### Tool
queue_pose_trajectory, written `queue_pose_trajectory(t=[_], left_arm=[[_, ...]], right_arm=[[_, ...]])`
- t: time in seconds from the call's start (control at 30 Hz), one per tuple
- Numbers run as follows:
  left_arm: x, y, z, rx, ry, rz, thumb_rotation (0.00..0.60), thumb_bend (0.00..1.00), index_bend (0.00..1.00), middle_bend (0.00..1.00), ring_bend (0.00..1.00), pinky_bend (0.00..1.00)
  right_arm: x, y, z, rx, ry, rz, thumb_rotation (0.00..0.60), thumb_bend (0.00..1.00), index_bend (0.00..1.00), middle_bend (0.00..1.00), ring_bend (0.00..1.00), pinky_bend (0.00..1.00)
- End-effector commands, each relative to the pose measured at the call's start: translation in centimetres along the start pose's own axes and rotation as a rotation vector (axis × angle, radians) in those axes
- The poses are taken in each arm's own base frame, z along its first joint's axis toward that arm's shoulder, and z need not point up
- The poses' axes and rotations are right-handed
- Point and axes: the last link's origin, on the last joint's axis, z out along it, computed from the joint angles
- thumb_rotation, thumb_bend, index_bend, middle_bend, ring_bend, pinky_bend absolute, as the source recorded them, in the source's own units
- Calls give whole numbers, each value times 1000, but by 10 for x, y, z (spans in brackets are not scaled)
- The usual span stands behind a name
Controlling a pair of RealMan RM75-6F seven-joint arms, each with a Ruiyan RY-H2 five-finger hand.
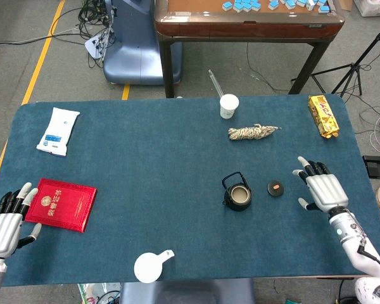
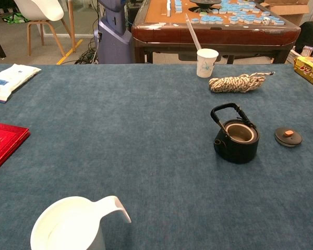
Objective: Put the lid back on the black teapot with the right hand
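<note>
The black teapot (image 1: 237,193) (image 2: 237,138) stands uncovered on the blue table, its handle raised. Its round black lid (image 1: 276,188) (image 2: 288,136), with an orange knob, lies flat on the cloth just right of the pot. My right hand (image 1: 320,187) hovers to the right of the lid, fingers spread, holding nothing, and shows only in the head view. My left hand (image 1: 5,221) sits at the table's front left corner, fingers apart and empty, beside the red booklet.
A red booklet (image 1: 63,204), a white packet (image 1: 57,131), a white pitcher (image 1: 151,266) (image 2: 73,226), a paper cup (image 1: 228,106) (image 2: 206,62), a rope bundle (image 1: 252,132) (image 2: 239,82) and a yellow package (image 1: 323,115) lie around the table.
</note>
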Motion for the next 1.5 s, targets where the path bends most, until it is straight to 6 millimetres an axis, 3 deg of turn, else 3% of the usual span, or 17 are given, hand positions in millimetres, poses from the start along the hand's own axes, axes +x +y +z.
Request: queue_pose_trajectory(t=[0.03,0.53,1.5], left_arm=[[0,0,0,-3,2,-1,600,354,20,0,0,0],[-1,-8,2,-4,-2,-18,600,354,20,0,0,0],[-7,-22,6,18,-20,-37,600,354,20,0,0,0]], right_arm=[[-2,-3,12,-1,-25,-21,600,299,222,0,0,0],[-21,-26,41,22,-72,-73,600,299,222,0,0,0],[-53,-39,70,25,-131,-88,600,299,223,0,0,0]])
